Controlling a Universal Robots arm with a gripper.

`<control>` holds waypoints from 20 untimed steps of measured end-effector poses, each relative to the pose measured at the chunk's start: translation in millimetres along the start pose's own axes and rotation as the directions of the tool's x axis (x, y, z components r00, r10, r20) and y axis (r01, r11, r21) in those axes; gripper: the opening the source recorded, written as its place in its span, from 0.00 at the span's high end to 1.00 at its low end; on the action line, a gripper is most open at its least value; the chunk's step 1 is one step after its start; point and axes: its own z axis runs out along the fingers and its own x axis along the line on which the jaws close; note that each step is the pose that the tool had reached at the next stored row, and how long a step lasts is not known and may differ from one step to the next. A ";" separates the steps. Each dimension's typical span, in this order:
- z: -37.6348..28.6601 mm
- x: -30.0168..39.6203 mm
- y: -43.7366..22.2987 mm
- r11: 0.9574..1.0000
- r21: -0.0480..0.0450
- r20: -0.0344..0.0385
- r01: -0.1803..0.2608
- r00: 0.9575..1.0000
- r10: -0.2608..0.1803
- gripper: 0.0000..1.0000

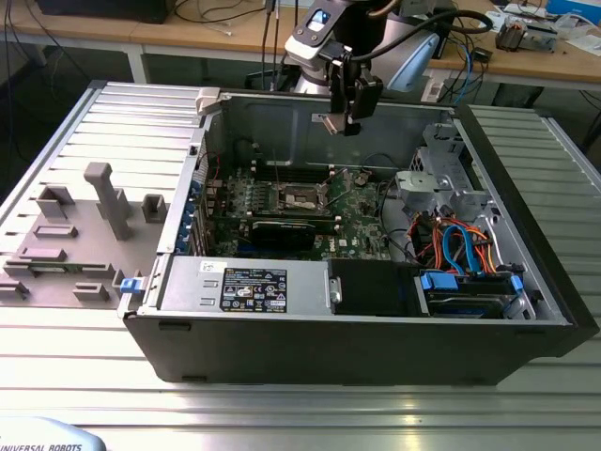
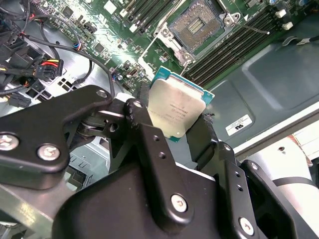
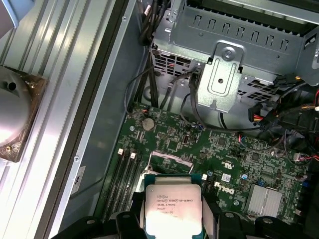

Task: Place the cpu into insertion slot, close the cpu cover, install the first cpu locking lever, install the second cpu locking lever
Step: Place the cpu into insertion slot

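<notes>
My gripper (image 1: pixel 347 113) hangs above the open computer case (image 1: pixel 357 329), shut on the cpu (image 1: pixel 331 123). In both wrist views the cpu (image 2: pixel 177 107) (image 3: pixel 172 209) is a flat silver square with a teal edge, pinched between two black fingers (image 2: pixel 142 112). The insertion slot (image 2: pixel 199 24) lies below it on the green motherboard, open, with its dark contact field showing. In the exterior view the insertion slot (image 1: pixel 299 195) sits below the gripper and toward that view's left. The cpu cover (image 2: pixel 164 34) looks swung up at the slot's side.
Long black memory slots (image 2: pixel 234 45) run beside the socket. A black graphics card (image 1: pixel 282 230) lies in front of it, a power supply (image 1: pixel 244 282) at the case front, and a drive cage (image 1: pixel 441 183) with coloured cables (image 1: pixel 455 244) on the exterior view's right. Grey fixtures (image 1: pixel 108 197) stand outside.
</notes>
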 end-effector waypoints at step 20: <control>0.0 0.2 -0.5 0.997 -0.001 0.006 -0.073 0.997 0.073 0.46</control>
